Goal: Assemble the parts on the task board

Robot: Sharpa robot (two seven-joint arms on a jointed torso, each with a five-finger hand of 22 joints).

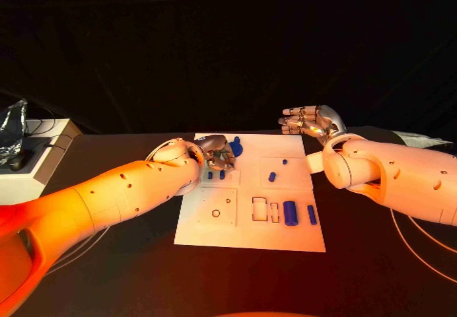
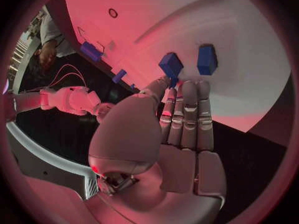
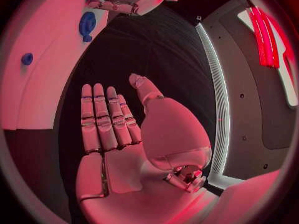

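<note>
The left robot hand (image 1: 215, 150) hovers over the board's (image 1: 249, 239) far left corner on the tabletop (image 1: 381, 264), fingers straight and pressed together, holding a small blue part. Seven blue parts show on the board, two (image 2: 171, 64) just beyond its fingertips (image 2: 187, 87). The right robot hand (image 1: 310, 121) hangs spread and empty off the far right corner.

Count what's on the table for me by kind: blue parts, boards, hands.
blue parts in sight: 8
white task board: 1
hands: 2, the left hand over the board and the right hand beside its far corner
total: 11
</note>
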